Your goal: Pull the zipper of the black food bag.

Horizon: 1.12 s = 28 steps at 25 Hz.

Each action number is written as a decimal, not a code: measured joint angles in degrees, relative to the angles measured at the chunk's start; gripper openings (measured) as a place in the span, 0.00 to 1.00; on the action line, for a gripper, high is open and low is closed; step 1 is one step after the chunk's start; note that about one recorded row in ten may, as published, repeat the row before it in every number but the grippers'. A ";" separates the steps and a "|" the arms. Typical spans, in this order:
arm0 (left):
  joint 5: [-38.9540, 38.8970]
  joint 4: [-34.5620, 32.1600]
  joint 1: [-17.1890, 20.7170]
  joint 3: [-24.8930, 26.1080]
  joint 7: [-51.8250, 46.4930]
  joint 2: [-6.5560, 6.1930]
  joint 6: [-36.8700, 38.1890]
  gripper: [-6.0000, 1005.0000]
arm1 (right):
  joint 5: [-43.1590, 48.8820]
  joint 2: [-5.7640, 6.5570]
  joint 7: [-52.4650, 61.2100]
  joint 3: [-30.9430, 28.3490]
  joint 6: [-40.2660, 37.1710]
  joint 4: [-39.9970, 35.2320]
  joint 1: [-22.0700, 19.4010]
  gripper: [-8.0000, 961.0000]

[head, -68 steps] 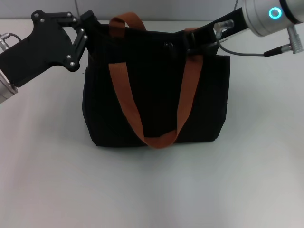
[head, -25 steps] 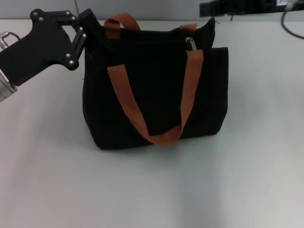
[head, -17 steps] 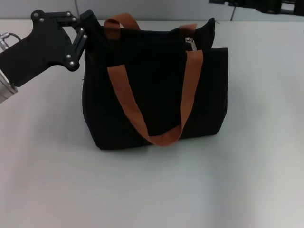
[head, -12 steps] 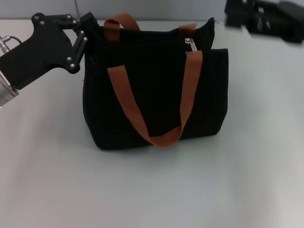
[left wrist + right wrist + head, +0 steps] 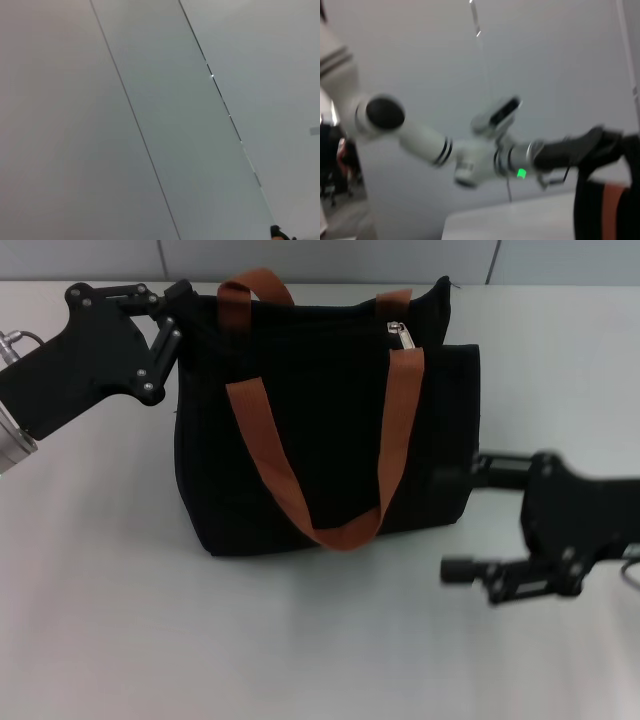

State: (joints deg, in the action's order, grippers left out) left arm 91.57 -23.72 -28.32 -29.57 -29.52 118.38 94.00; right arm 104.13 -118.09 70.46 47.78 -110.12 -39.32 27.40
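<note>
Bag stands upright mid-table. Everything below is placed relative to it.

Zipper: small silver teardrop tab on the top edge, near the bag's right end, just above where the right strap crosses the front. Track left of it looks closed, but it's black on black, so can't confirm.

Left gripper: at the bag's top left corner, fingers against the fabric. They look pinched on that corner, but the tips merge into the black cloth, so can't tell if they actually hold it.

Right gripper: low, off the bag's right side near the bottom corner, well below the zipper. Fingers spread wide, one close to or touching the side wall, the other clear of it. Holding nothing.

Judgement: either the pull is done, or the right arm must go for the tab.

To do this well:
- Approach the tab from above and pinch its flat faces, not the slider body.
- Pull straight along the track; any sideways load will jam it in soft fabric.
- Keep the left corner anchored so the top edge stays taut, else the bag drags.
- Keep clear of the strap beside the tab.

Materials: bag is boxy matte black fabric, soft-walled, slightly saggy at the top. Straps are flat rust-orange webbing, limp loops. Tab is smooth metal, tiny and likely slippery. Table is plain, smooth, light grey.
</note>
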 joint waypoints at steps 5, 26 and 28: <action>0.66 -1.27 0.34 -1.65 -5.32 -0.32 -0.86 0.04 | 3.88 -1.06 -5.97 0.03 2.70 3.32 -0.28 0.85; 12.25 -21.70 2.84 -6.26 -48.50 -6.60 19.80 0.75 | 4.32 -1.03 -9.57 0.63 7.13 6.64 0.27 0.85; 11.57 -20.14 2.89 -6.29 -47.83 -5.95 20.78 0.80 | 4.32 -1.03 -9.88 0.64 7.36 7.02 0.33 0.85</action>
State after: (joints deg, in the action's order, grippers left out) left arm 103.14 -43.86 -25.43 -35.87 -77.36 112.43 114.78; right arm 108.45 -119.12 60.58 48.42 -102.76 -32.30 27.73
